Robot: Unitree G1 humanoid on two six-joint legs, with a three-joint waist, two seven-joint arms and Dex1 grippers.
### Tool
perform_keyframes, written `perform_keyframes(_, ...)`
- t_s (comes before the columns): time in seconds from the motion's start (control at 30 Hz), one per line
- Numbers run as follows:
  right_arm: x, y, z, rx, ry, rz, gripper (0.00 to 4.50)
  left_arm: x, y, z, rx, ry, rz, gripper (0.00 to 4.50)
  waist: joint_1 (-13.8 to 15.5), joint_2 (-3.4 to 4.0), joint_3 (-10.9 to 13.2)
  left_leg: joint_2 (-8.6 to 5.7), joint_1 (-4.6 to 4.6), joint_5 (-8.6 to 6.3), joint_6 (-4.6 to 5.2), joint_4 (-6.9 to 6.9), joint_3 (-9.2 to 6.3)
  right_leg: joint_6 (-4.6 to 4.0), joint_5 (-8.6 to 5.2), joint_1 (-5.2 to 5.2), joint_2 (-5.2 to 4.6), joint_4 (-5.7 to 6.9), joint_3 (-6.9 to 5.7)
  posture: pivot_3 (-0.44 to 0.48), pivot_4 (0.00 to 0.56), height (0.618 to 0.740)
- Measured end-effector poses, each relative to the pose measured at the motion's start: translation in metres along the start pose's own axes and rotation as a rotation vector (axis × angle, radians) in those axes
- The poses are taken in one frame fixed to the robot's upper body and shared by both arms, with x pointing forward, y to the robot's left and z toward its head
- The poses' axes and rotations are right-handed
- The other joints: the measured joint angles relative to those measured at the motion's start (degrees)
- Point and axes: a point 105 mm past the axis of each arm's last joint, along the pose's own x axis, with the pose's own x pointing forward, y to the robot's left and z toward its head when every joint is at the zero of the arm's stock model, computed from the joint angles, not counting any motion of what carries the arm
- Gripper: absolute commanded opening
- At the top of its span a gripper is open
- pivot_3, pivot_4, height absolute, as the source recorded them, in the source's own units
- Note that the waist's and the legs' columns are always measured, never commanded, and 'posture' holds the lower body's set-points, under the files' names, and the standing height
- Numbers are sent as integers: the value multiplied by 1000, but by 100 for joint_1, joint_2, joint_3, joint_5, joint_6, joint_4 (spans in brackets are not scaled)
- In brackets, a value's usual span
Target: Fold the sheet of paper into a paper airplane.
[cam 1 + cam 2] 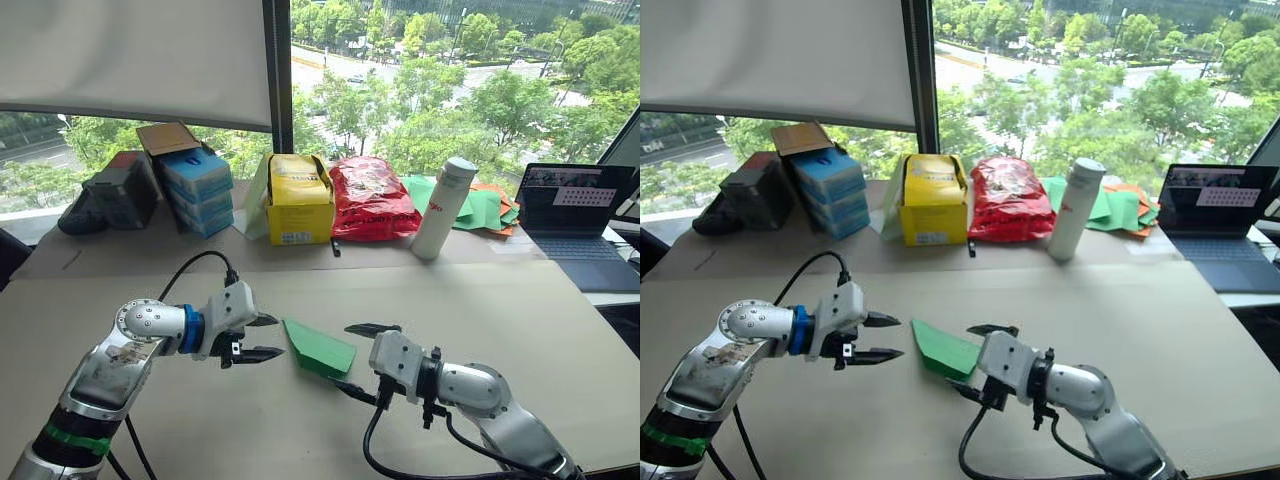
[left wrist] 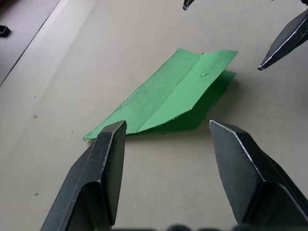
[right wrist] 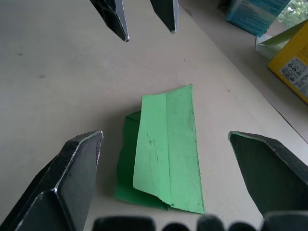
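Two hands flank the paper airplane (image 1: pixel 320 348) on the beige worktop (image 1: pixel 520 310): left hand (image 1: pixel 265 337) and right hand (image 1: pixel 358 358), both spread and holding nothing. It lies partly raised, a creased green wedge. Far off stand a yellow box (image 1: pixel 300 198) and white bottle (image 1: pixel 443 208), lettering unreadable.

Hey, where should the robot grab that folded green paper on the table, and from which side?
Probably the raised folded edge of the paper airplane, taken from the robot's right by the right gripper. That edge lifts off the table in the right wrist view, giving a finger room underneath, while its pointed tip lies flat near the open left gripper.
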Motion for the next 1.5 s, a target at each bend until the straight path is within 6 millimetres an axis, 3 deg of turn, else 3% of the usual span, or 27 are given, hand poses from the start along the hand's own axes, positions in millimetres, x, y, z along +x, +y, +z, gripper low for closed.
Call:
perform_keyframes(0.17,8,0,-17,-81,44,-52,4442,0,-6,14,-53,-79,18,2902,2,-2,1,-3,-1,4,-7,0,1,1,0,1,0,-1,10,0,150,740)
perform_keyframes(0.2,9,0,-16,-80,35,-67,3926,1,-8,15,-64,-86,12,2902,-3,-2,1,-2,1,7,-12,-2,1,1,0,-1,3,1,14,0,150,740)
perform_keyframes(0.53,10,7,-18,-99,21,-64,524,3,-4,17,-110,-107,70,2902,0,-2,1,-2,6,9,-17,-2,0,-2,-1,1,3,4,18,0,150,740)
perform_keyframes(0.6,11,8,-18,-102,17,-54,21,3,-3,18,-117,-110,72,2902,-1,-2,1,-2,7,9,-17,-2,1,-2,0,2,3,4,19,0,150,740)
perform_keyframes(0.8,12,11,-24,-119,13,8,21,4,-3,21,-165,-162,68,2902,-9,-2,1,-1,7,10,-17,-3,1,-3,0,1,4,4,21,0,150,740)
perform_keyframes(1.03,6,4,2,-363,-133,244,21,-12,14,6,-290,-254,79,2902,-35,-1,2,-1,16,10,-18,-6,1,-4,-1,4,5,3,19,0,150,740)
perform_keyframes(1.33,8,4,-9,-429,-161,400,21,-11,5,-12,-276,-219,4,2902,-21,-3,4,0,13,9,-17,-6,2,-6,0,4,-6,3,26,0,150,740)
perform_keyframes(1.37,9,6,-9,-425,-165,405,0,-10,4,-13,-274,-218,-3,2380,-24,-3,4,1,11,9,-17,-6,2,-7,-1,2,-8,5,31,0,150,740)
perform_keyframes(1.5,12,8,-7,-410,-177,402,0,-8,-1,-13,-253,-220,-34,1096,-20,-3,4,1,12,9,-18,-6,0,-9,0,3,-11,6,34,0,150,740)
